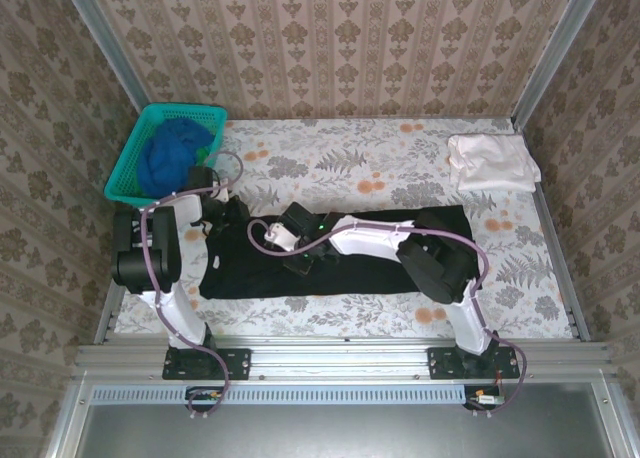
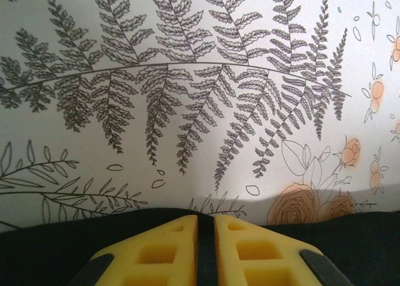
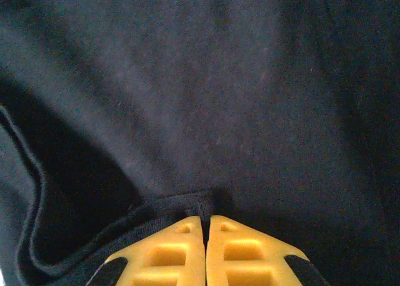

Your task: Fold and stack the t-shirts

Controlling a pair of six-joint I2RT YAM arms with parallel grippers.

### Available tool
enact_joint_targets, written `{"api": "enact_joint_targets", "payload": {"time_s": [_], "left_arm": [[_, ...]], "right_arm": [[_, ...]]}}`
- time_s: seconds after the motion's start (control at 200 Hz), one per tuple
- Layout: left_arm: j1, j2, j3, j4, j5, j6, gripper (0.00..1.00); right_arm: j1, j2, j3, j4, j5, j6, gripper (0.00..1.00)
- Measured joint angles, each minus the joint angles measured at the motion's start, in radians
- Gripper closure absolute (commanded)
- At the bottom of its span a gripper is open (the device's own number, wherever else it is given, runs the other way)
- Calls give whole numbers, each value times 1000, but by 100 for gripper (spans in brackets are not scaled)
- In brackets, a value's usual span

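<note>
A large black t-shirt (image 1: pixel 370 263) lies spread lengthwise across the near half of the table. My left gripper (image 2: pixel 206 217) is at the shirt's left end (image 1: pixel 222 211), shut on a thin edge of the black cloth (image 2: pixel 50 242). My right arm reaches left across the shirt, and my right gripper (image 3: pixel 205 218) is shut on a folded hem of the black t-shirt (image 3: pixel 175 208), near its middle-left (image 1: pixel 297 258). A pale white-pink t-shirt (image 1: pixel 490 161) lies folded at the back right. A blue t-shirt (image 1: pixel 172 153) is bunched in the basket.
The teal mesh basket (image 1: pixel 125 168) stands at the back left corner, close to my left arm. The table wears a floral cloth (image 1: pixel 330 163). Patterned walls close in the back and both sides. A metal rail (image 1: pixel 340 356) runs along the near edge.
</note>
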Motion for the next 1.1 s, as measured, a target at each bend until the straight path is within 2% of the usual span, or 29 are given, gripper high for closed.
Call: {"api": "enact_joint_targets", "payload": {"time_s": [0.16,0.28,0.395,0.465,0.57,0.69,0.76,0.85,0.96,1.1], "left_arm": [[2,3,0,0,0,0,84],[3,3,0,0,0,0,84],[6,3,1,-3,0,0,85],[6,3,3,-3,0,0,84],[6,3,5,-6,0,0,84],[6,3,6,-8,0,0,85],[6,3,11,-14,0,0,84],[4,0,25,-30,-2,1,77],[-10,-41,44,-62,-30,-2,66],[-42,-201,47,-106,-90,0,63]], "right_arm": [[0,-95,-92,14,-30,0,91],[2,-163,-187,47,-37,3,83],[2,-219,-277,57,-41,7,73],[2,-259,-327,55,-44,10,57],[0,-335,-383,52,-54,14,44],[-8,-412,-394,48,-84,20,39],[-10,-439,-394,73,-97,34,31],[-10,-414,-370,115,-77,74,31],[-23,-292,-280,136,32,137,31],[-162,-202,-252,138,68,243,29]]}}
